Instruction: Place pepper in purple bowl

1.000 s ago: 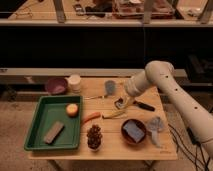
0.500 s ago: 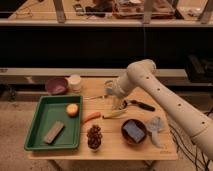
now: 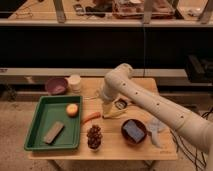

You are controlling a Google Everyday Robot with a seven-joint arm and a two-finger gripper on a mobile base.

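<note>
1. Motion is seen in the arm (image 3: pixel 150 102): against the earlier frames it has been swung leftward across the table (image 3: pixel 115 149), its white elbow now raised above the table's middle.
2. The gripper (image 3: pixel 107 103) has been carried along with it and is now hung low over the tabletop, just right of the pepper (image 3: pixel 90 117) and close above a pale yellow piece (image 3: pixel 113 113).
3. The jaws are held wide apart, and nothing is seen clasped between them.
4. The pepper has not been shifted: it is left lying on the bare wood, just beside the right rim of the green tray (image 3: pixel 35 125), with its tip pointed toward the tray.
5. The purple bowl (image 3: pixel 56 85) is found at the table's back left corner, behind the tray and well apart from the pepper; no contents can be made out in it.
6. A cream cup (image 3: pixel 75 82) is stood just beside the bowl, on its right.
7. Inside the tray, a round yellow-orange fruit (image 3: pixel 72 109) and a flat brownish block (image 3: pixel 53 132) are seen where they lay before.
8. A pine cone (image 3: pixel 94 136) is stood at the front edge, below the pepper.
9. A dark brown bowl (image 3: pixel 134 131) with something blue in it is placed to the right, clear of the forearm.
</note>
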